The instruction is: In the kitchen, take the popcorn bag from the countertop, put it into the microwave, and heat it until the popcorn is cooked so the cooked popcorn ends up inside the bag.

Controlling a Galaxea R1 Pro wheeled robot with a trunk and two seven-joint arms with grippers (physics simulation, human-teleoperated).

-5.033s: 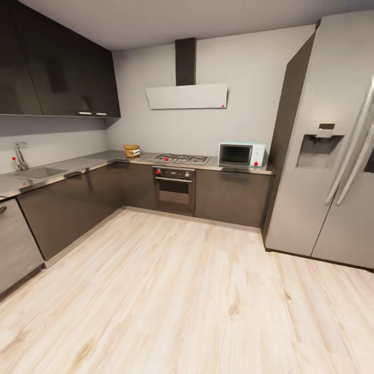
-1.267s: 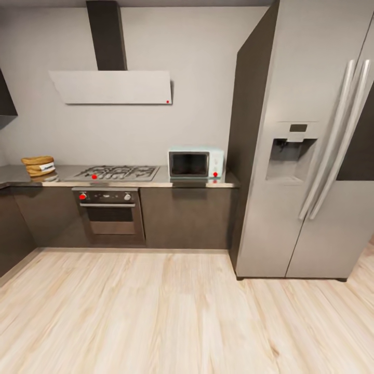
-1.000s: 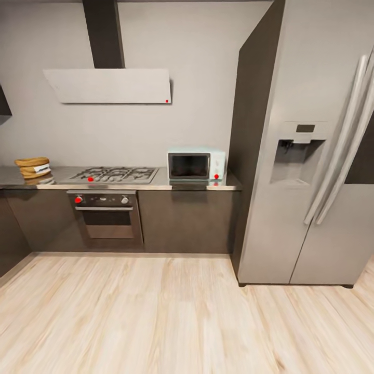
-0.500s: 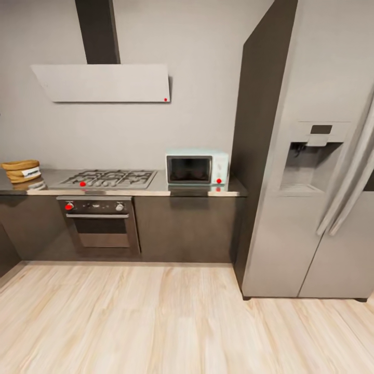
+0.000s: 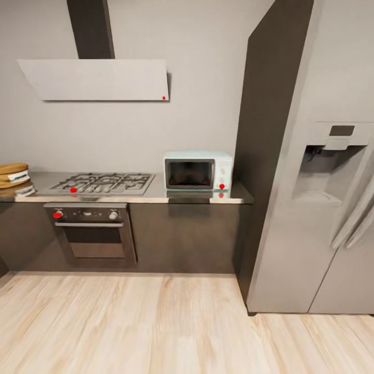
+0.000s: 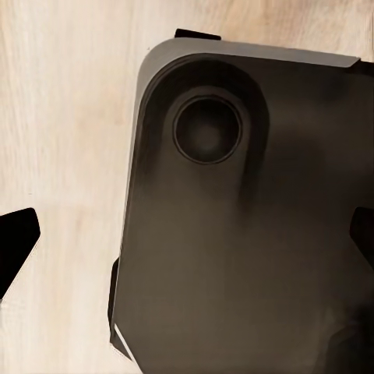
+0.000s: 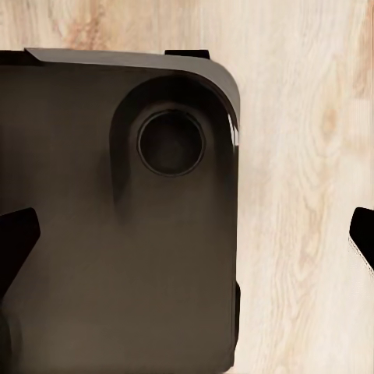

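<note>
From the head camera, the microwave (image 5: 198, 171) stands with its door closed on the countertop (image 5: 156, 194), at the end next to the tall grey fridge (image 5: 322, 166), its red button low on its panel. Just beside it on the other side lies the gas hob (image 5: 104, 183), with the dark oven (image 5: 92, 232) set into the cabinet fronts below and the pale extractor hood (image 5: 96, 79) on the wall above. The popcorn bag (image 5: 12, 174) sits on the counter beyond the hob, well apart from the microwave and partly cut off by the picture's edge. Pale wooden floor (image 5: 156, 322) runs across the foreground. In the left wrist view, the left gripper (image 6: 191, 249) has its dark fingertips wide apart and empty, over the robot's dark base (image 6: 249, 218) and the floor. The right wrist view is alike — the right gripper (image 7: 191, 241) spread open and empty above the same dark base and floorboards.
</note>
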